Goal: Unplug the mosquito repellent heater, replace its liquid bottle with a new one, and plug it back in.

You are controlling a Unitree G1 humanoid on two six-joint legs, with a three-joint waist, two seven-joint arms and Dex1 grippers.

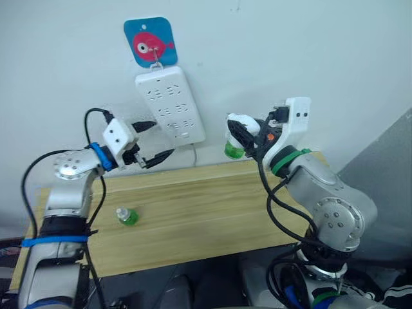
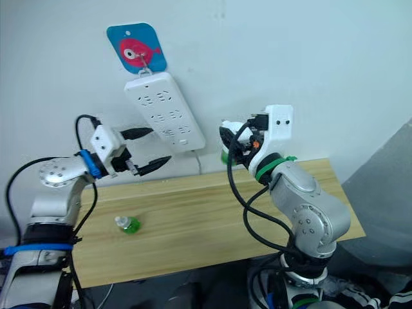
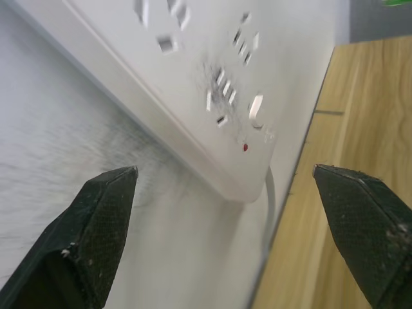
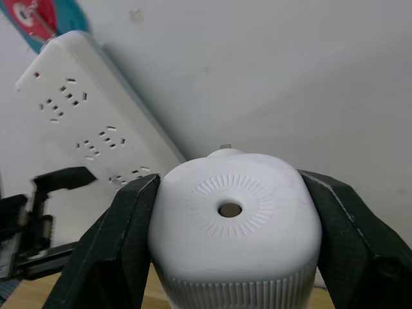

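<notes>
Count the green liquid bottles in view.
2. One bottle stands on the table near the left gripper; one sits under the heater held by the right gripper.

The mosquito repellent heater (image 4: 235, 222) is a small rounded white unit with a round vent hole ringed by fine radial ribs on its face, and a green liquid bottle (image 1: 234, 150) hangs from its underside. It is unplugged and held in the air above the back edge of the wooden table, to the right of the wall power strip. A second small green bottle (image 1: 127, 215) with a pale cap stands upright on the tabletop, toward the left.
</notes>
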